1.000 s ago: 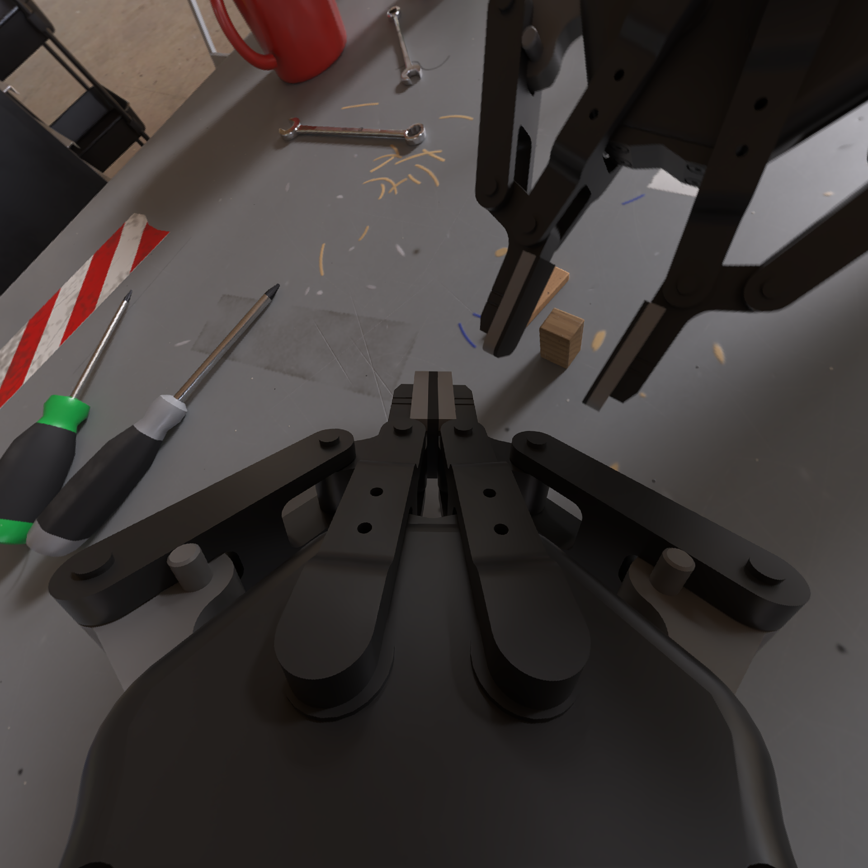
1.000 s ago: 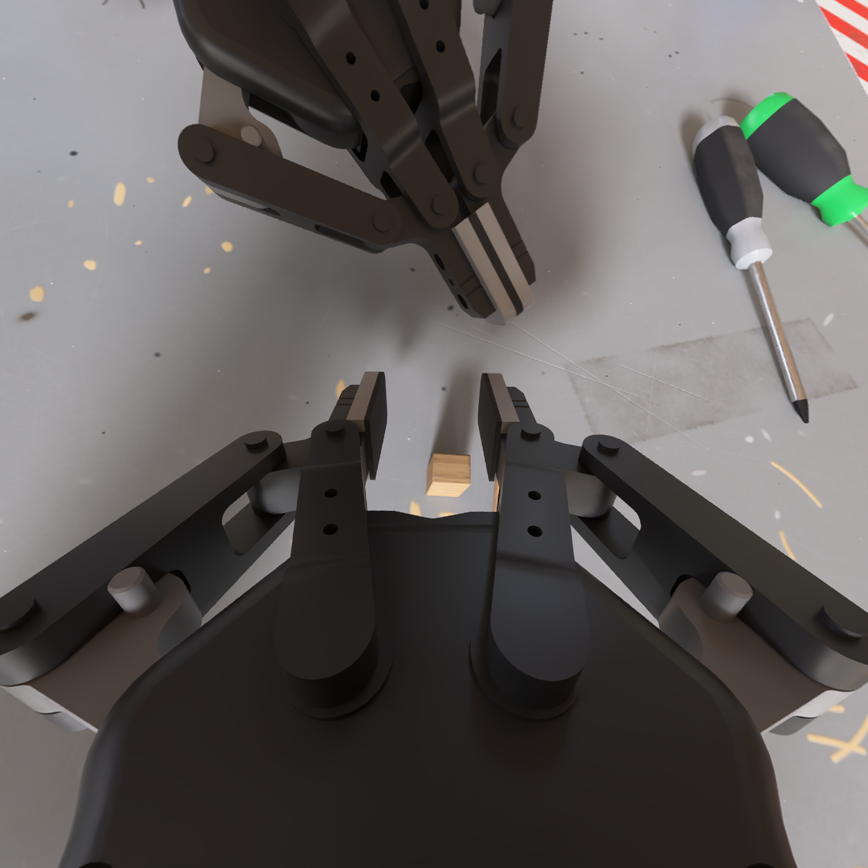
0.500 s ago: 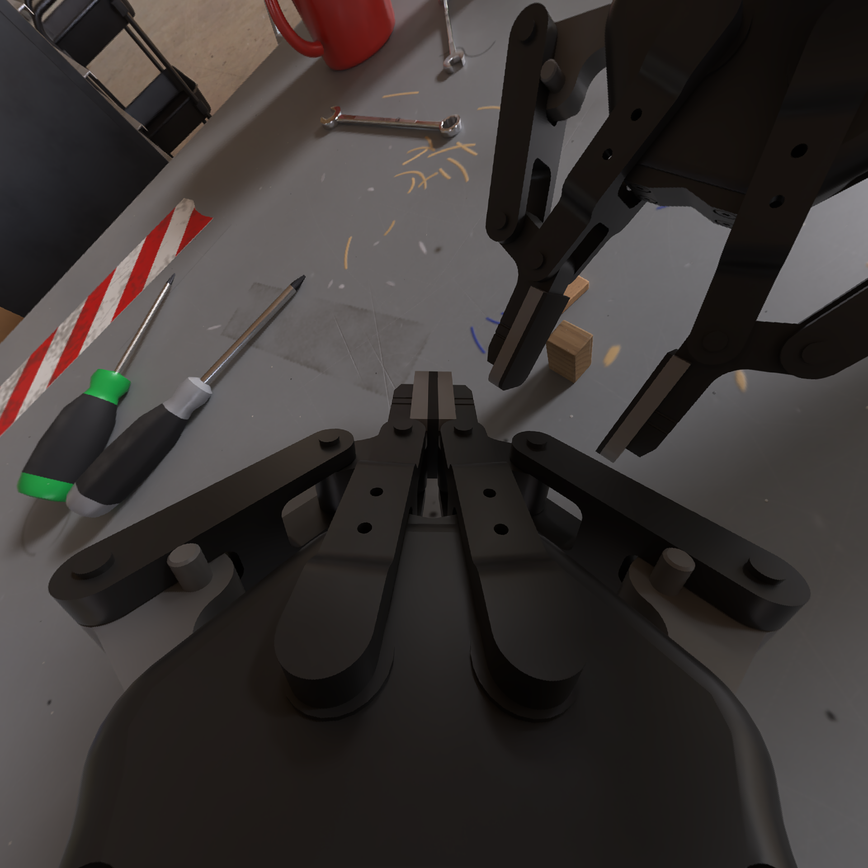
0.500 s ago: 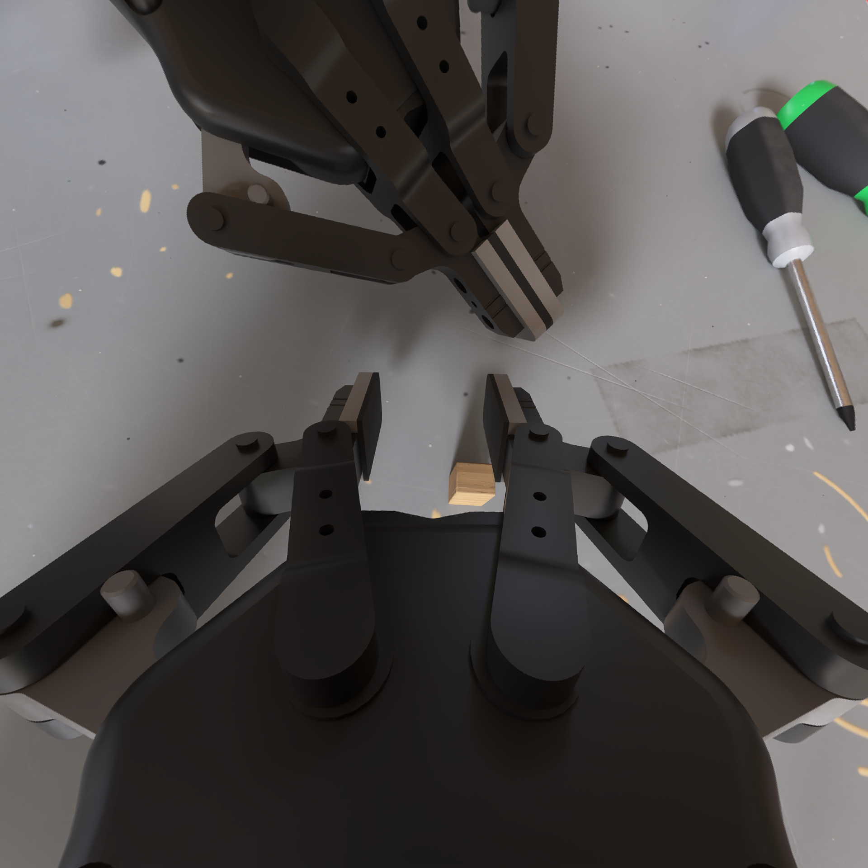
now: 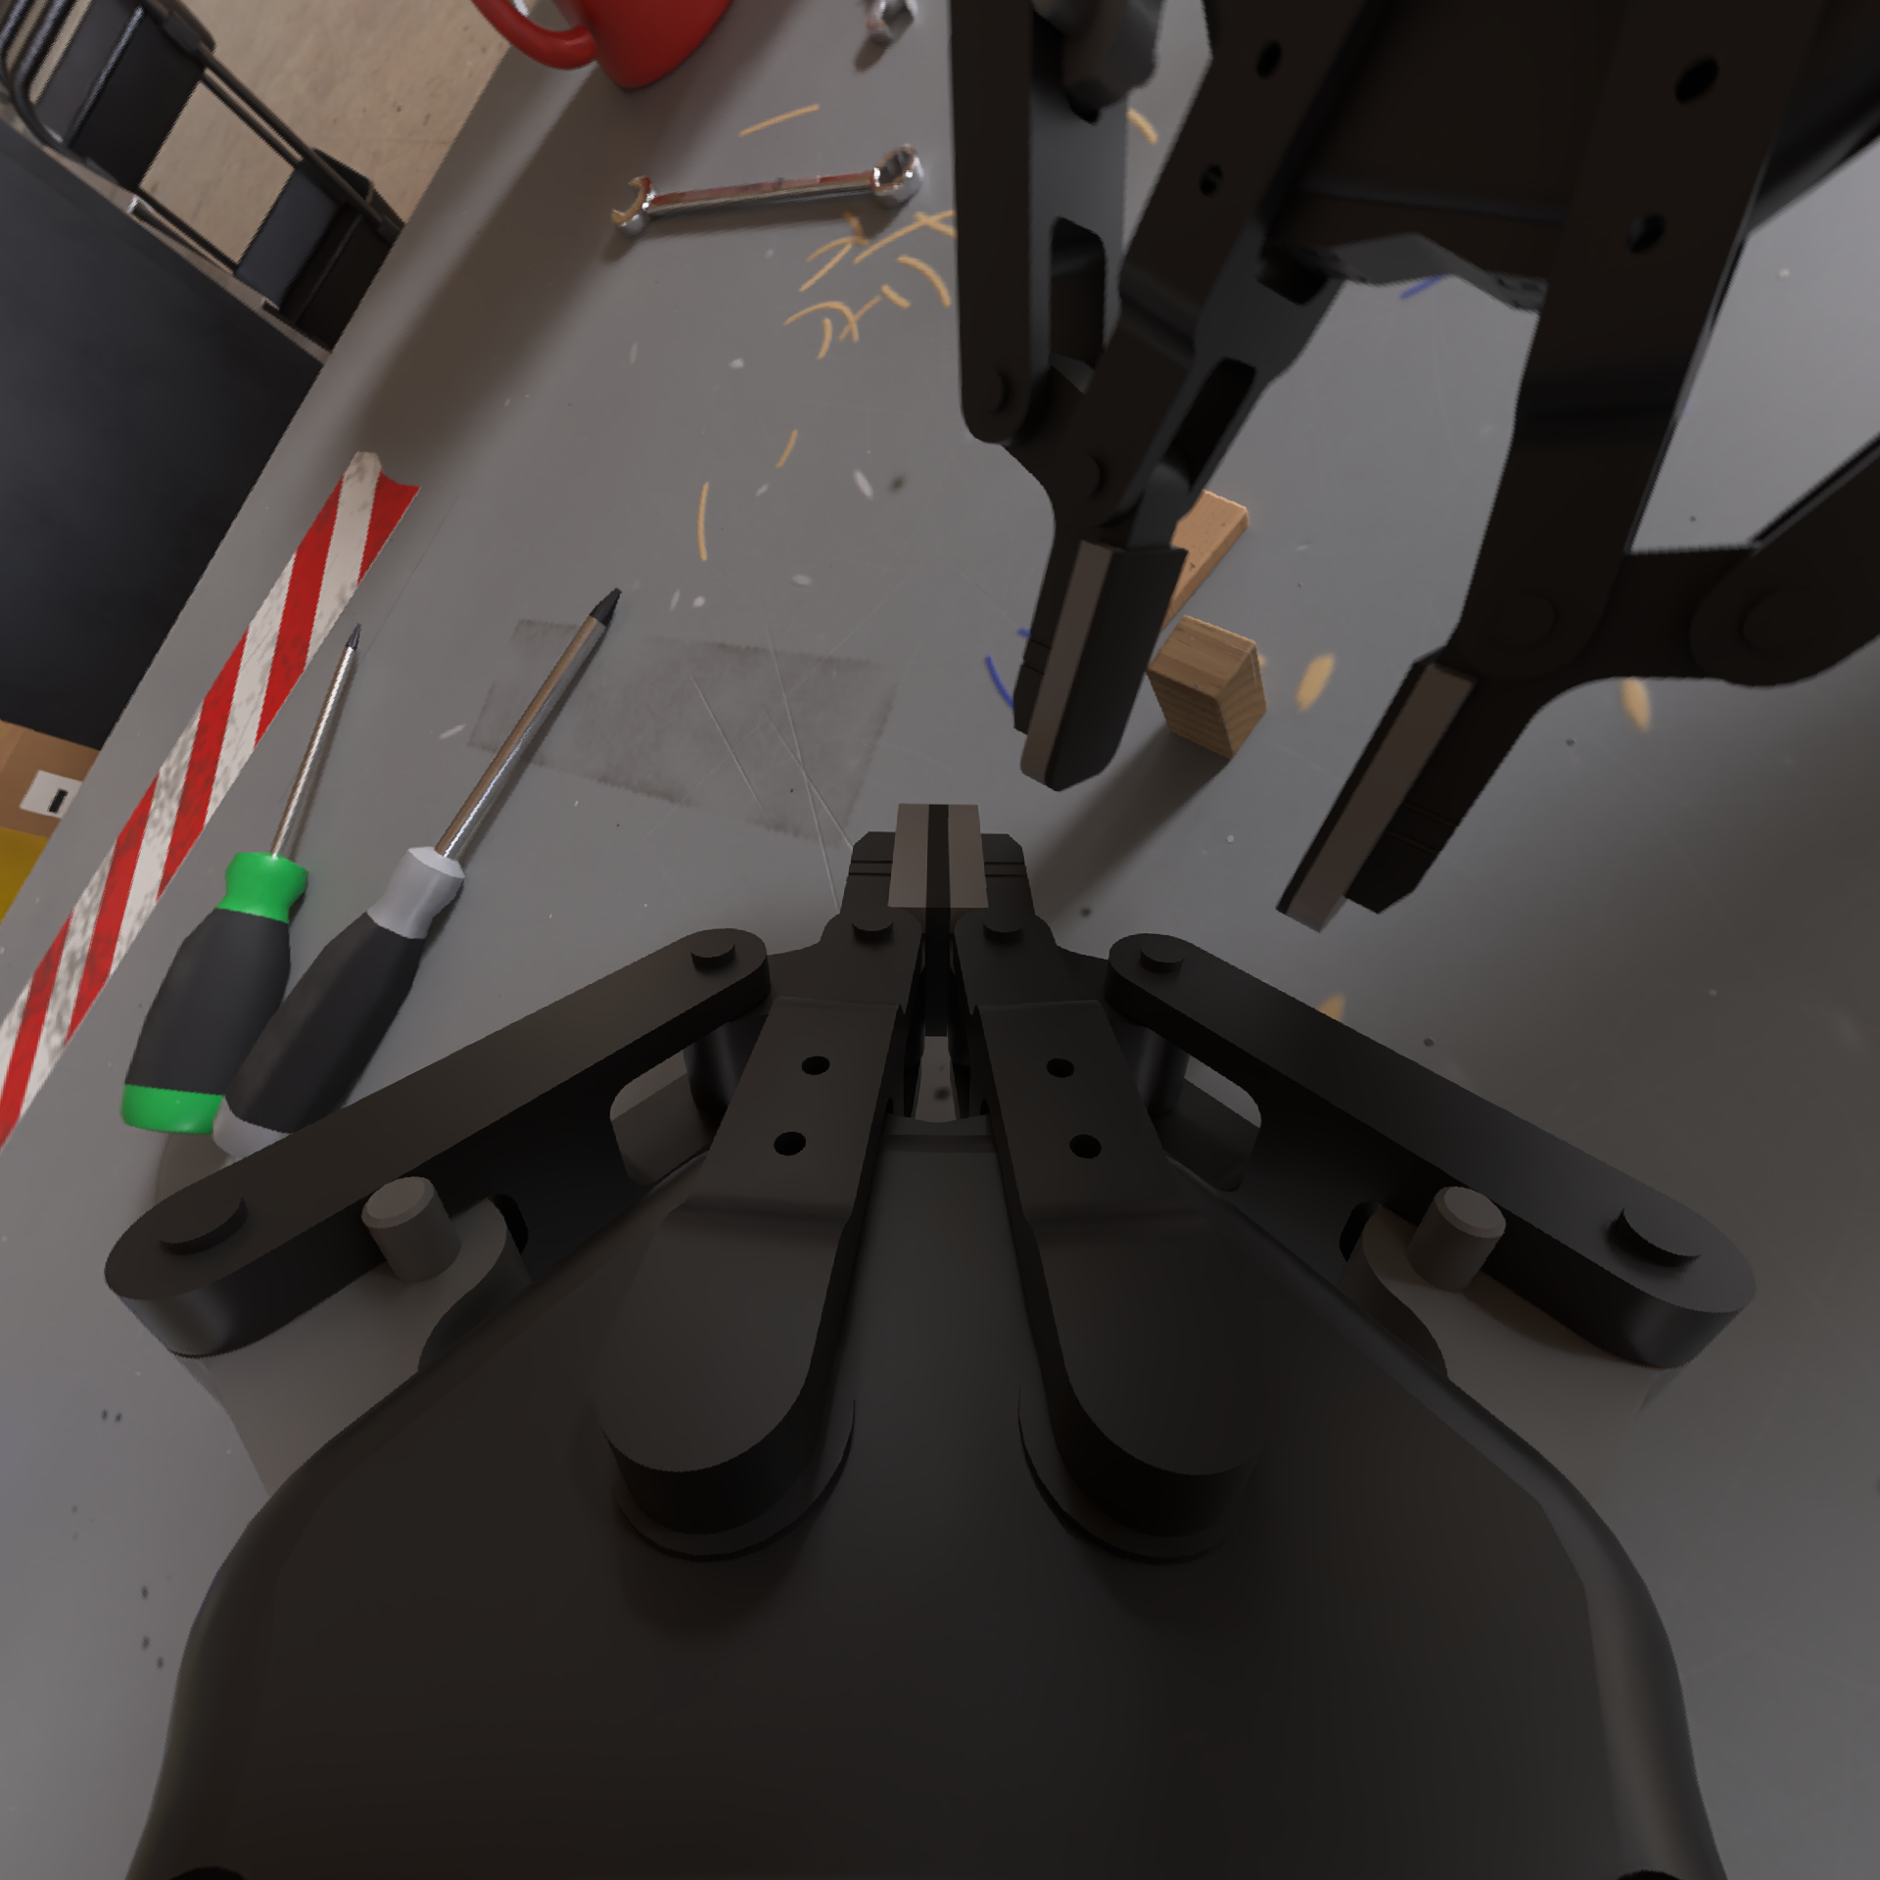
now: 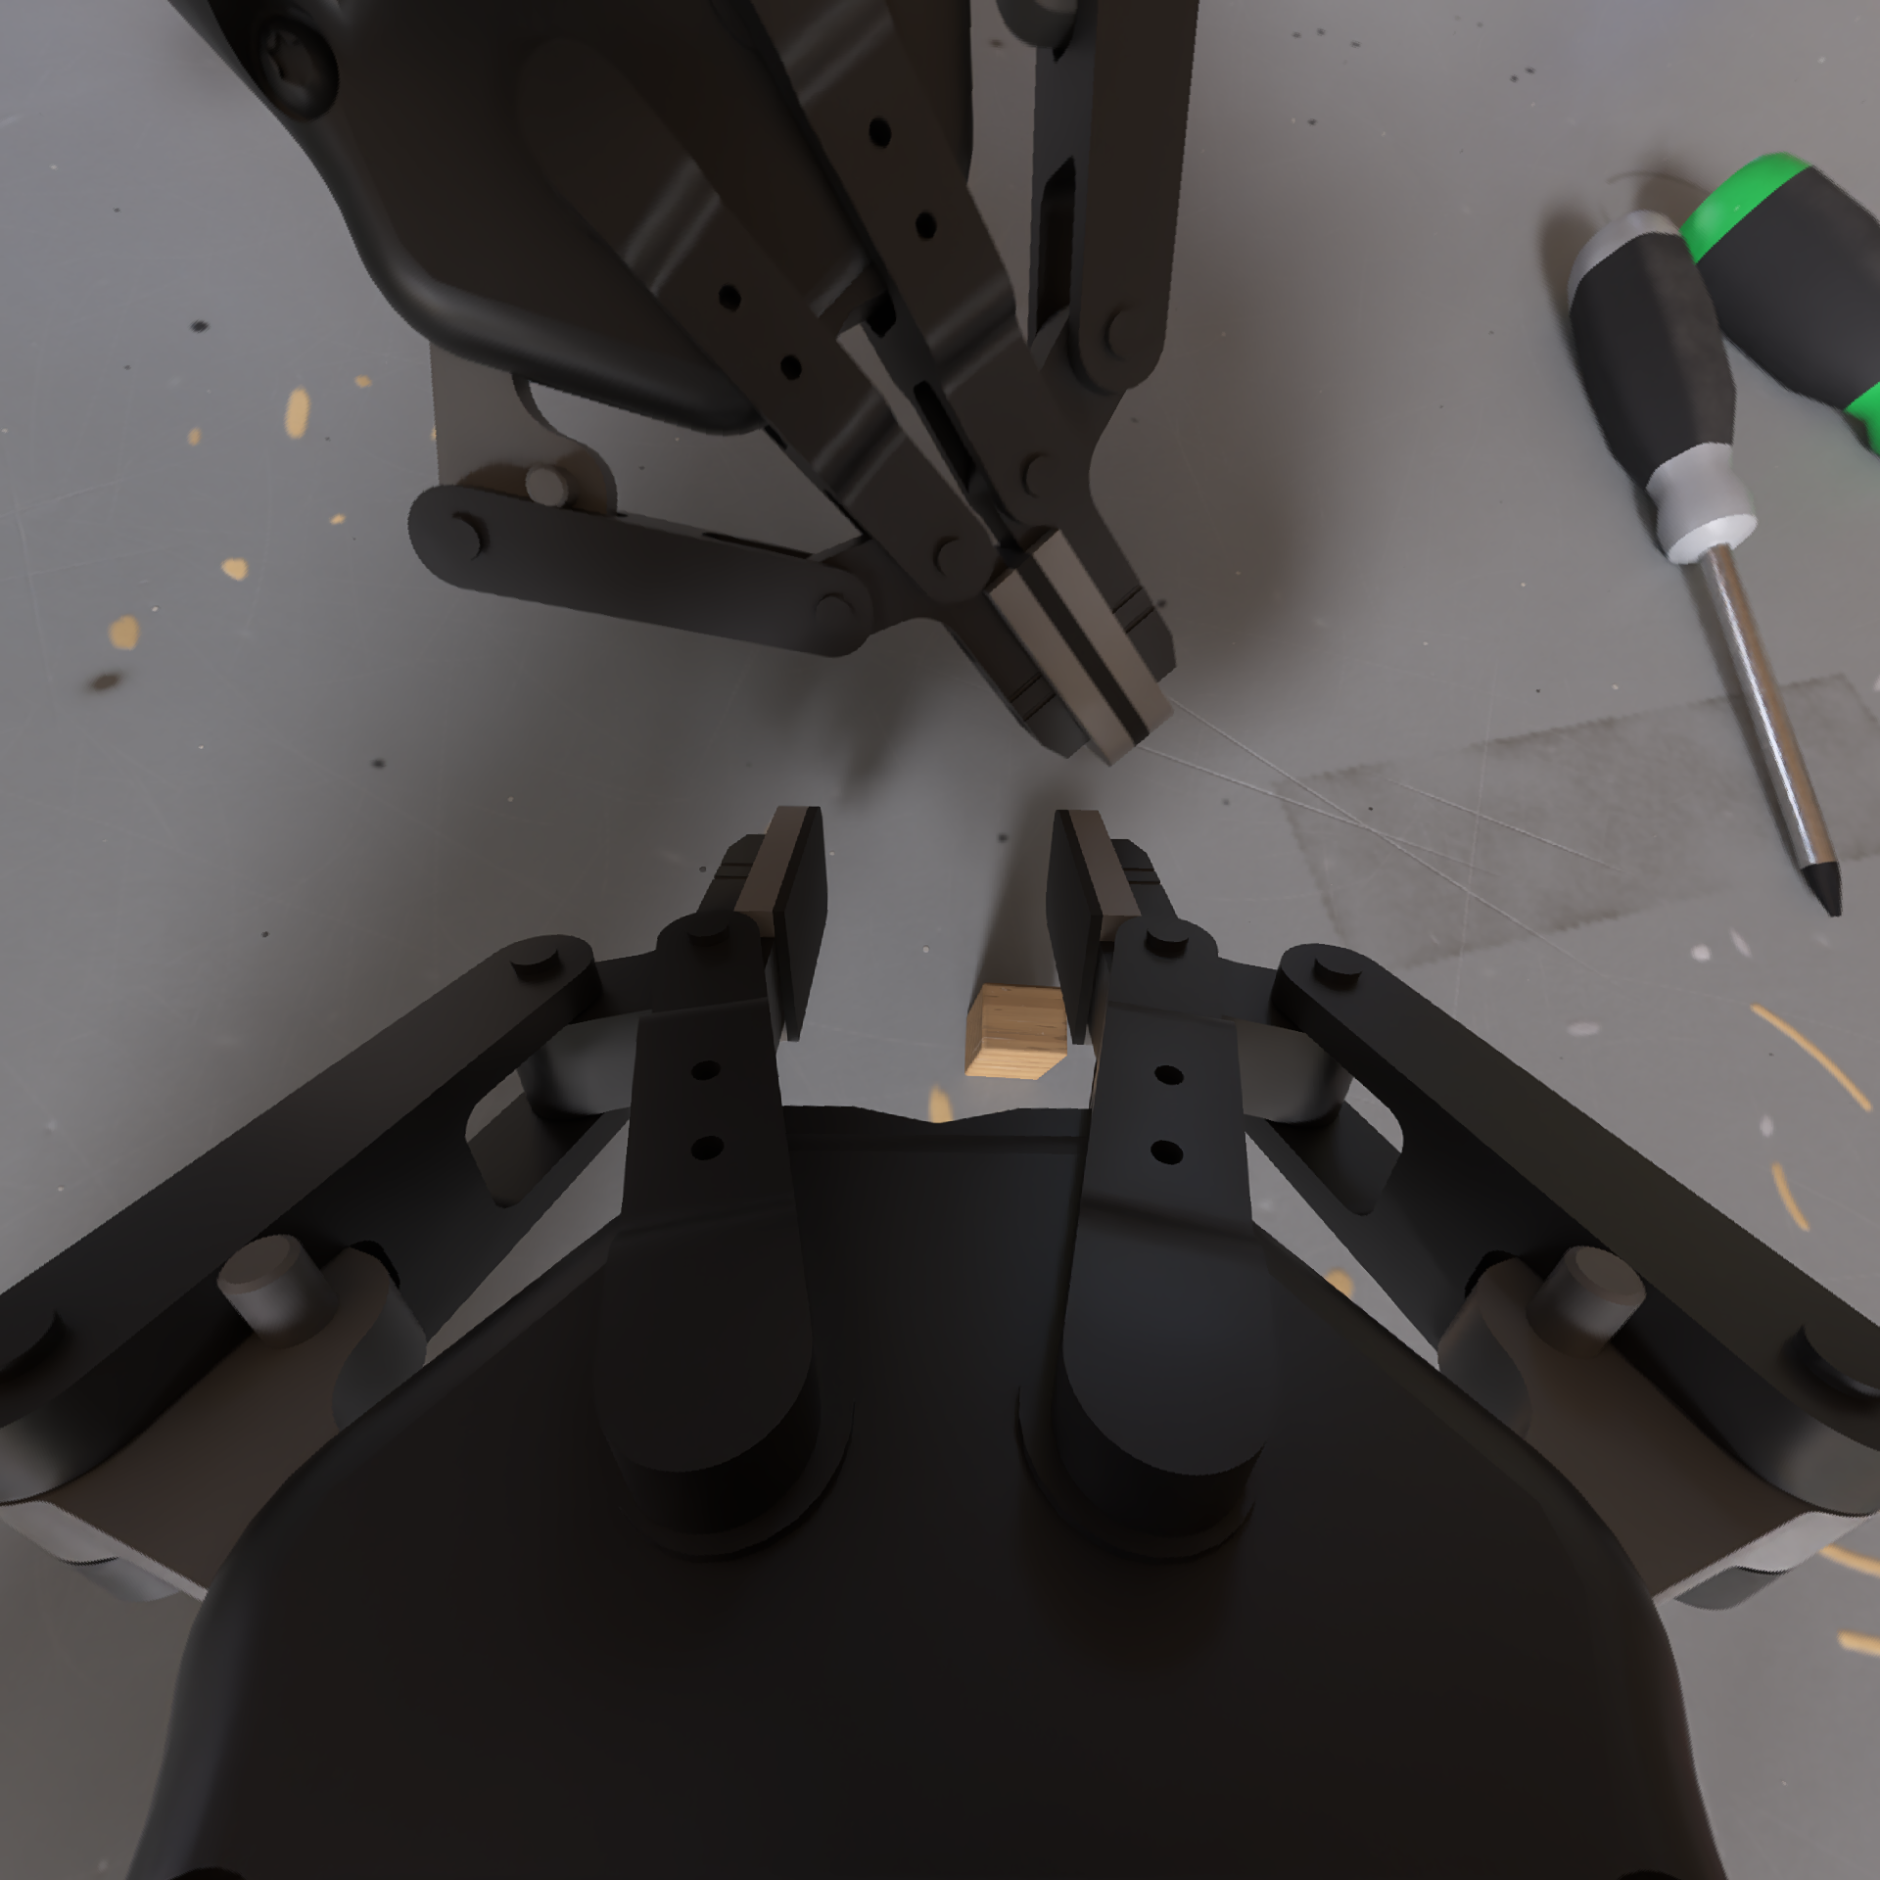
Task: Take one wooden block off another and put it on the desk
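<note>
Wooden block (image 5: 1208, 688), a small pale cube with fine grain lines on its sides, stands on the grey bench (image 5: 651, 529), alone. A second, flatter wooden piece (image 5: 1206, 534) lies just behind it, partly hidden. The right gripper (image 6: 936, 885) hangs above the cube with its fingers wide apart and empty. The left gripper (image 5: 938, 855) has its fingers pressed together, holding nothing.

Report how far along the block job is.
Done: nothing yet; the small wooden block is still to be grasped. In hand: nothing; the right gripper is open, the left gripper shut. Left: grasping the small block, moving it and setting it down on the desk.
</note>
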Controlling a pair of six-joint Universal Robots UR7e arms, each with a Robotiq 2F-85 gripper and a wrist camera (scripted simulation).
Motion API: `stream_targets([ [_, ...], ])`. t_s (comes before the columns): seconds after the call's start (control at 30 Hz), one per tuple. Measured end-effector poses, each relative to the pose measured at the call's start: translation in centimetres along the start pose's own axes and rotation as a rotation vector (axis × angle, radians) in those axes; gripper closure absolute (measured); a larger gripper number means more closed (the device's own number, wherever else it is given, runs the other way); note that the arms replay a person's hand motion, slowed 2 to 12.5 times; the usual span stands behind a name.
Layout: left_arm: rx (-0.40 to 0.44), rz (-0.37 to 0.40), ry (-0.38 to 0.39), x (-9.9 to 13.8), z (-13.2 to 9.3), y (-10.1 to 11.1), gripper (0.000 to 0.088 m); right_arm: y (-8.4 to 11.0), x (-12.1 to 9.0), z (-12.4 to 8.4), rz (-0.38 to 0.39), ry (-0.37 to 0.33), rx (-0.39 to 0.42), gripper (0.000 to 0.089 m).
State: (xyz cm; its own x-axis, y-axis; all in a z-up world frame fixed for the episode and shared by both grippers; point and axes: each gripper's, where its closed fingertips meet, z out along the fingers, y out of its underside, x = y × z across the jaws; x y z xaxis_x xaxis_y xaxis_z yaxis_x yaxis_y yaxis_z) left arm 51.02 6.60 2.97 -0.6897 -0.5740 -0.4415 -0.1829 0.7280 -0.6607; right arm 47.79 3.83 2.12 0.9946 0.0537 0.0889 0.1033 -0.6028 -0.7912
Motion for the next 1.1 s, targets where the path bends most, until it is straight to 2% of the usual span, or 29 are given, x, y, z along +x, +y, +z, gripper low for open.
stream_targets([
  [0.23, -0.051, 0.118, -0.001, 0.2, 0.2, 0.4, 0.0882, -0.4, 0.4, -0.7, 0.008, 0.012, 0.021, 0.0497],
  [0.37, -0.06, 0.16, 0.005, 0.3, 0.4, 0.3, 0.0882, -0.5, 0.8, -1.3, 0.029, 0.016, 0.035, 0.0498],
  [0.47, -0.066, 0.171, 0.014, 0.3, 0.6, 0.2, 0.0882, -0.5, 1.1, -1.8, 0.065, 0.009, 0.047, 0.05],
  [0.67, -0.069, 0.177, 0.015, 0.2, 0.5, 0.0, 0.0882, -0.3, 0.3, -2.0, 0.138, -0.078, 0.053, 0.0499],
  [0.97, -0.069, 0.164, 0.012, 0.1, 0.3, 0.1, 0.0882, 0.3, -0.1, -1.0, 0.079, -0.059, 0.01, 0.0497],
  [1.1, -0.079, 0.172, 0.006, 0.1, 0.4, 0.2, 0.0882, 0.3, -0.3, -0.8, 0.08, -0.067, 0.011, 0.0495],
])
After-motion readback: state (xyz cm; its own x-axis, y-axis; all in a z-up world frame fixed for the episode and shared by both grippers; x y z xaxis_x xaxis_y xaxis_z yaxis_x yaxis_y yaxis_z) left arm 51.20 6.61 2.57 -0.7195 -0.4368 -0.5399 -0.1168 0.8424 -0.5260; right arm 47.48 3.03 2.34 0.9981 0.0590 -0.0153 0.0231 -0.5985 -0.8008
